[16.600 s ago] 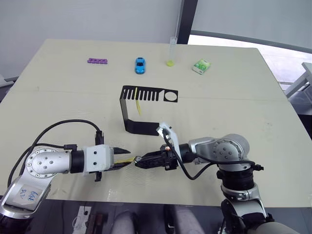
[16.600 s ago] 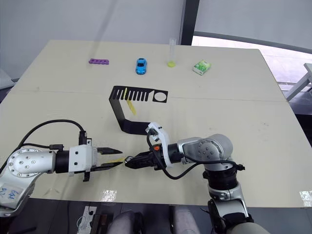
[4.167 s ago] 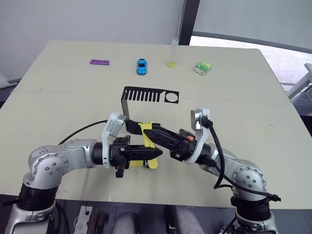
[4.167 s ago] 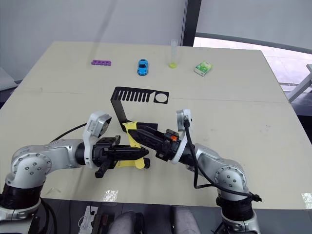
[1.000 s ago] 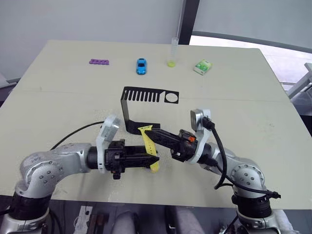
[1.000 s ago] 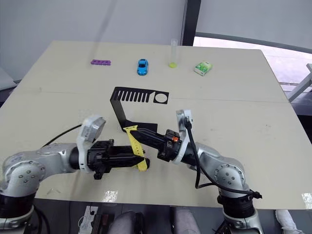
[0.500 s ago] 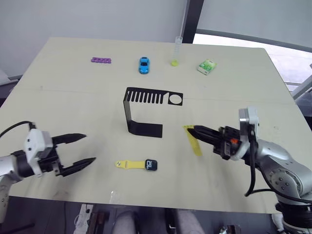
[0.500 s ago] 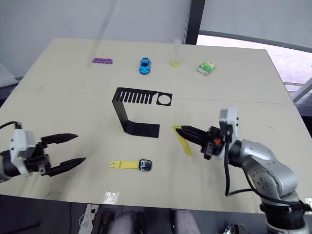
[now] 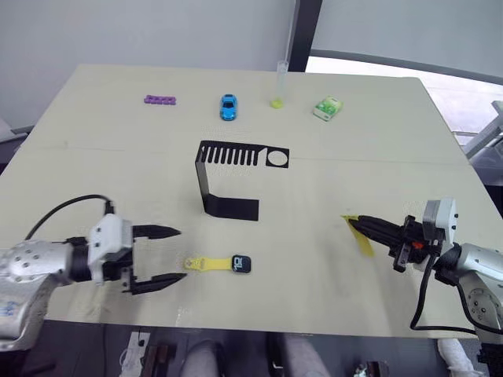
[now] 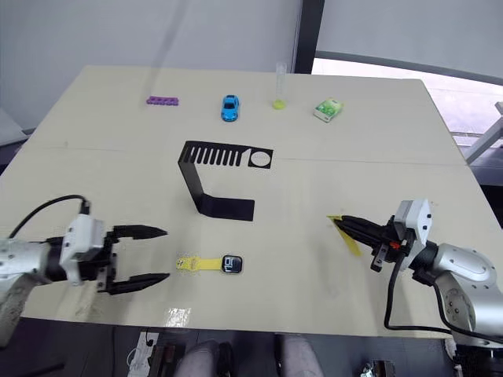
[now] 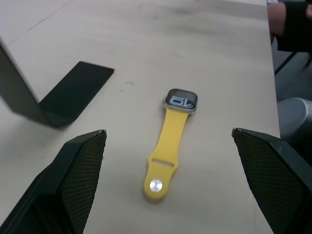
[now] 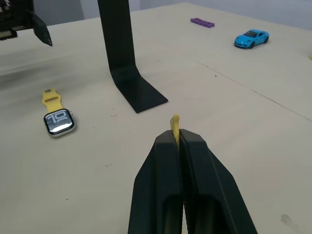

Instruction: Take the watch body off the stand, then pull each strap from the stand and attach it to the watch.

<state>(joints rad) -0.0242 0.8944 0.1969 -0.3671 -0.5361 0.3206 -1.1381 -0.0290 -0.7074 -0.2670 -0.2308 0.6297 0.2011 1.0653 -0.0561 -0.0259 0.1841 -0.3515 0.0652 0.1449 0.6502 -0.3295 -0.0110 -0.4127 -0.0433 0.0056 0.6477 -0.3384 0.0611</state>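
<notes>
Stand [image 9: 228, 184] sits mid-frame in the left eye view with its slots bare: watch body and both straps are off it. Watch body [image 9: 242, 265] lies flat on the table [image 9: 369, 126] in the lower centre, just below the stand's base, with 1 yellow strap [image 9: 206, 265] already joined to it and running toward the left. Left gripper [image 9: 161, 257], lower left, has its 2 fingers spread wide and holds nothing; it sits just beside the strap's free end without touching. Right gripper [image 9: 363, 229], lower right, is pinched tight on the 2nd strap [image 9: 358, 236], well apart from the watch. Judged progress: removal done, 1 of 2 attachments done. Left: bring the 2nd strap to the body's bare side and seat it.
</notes>
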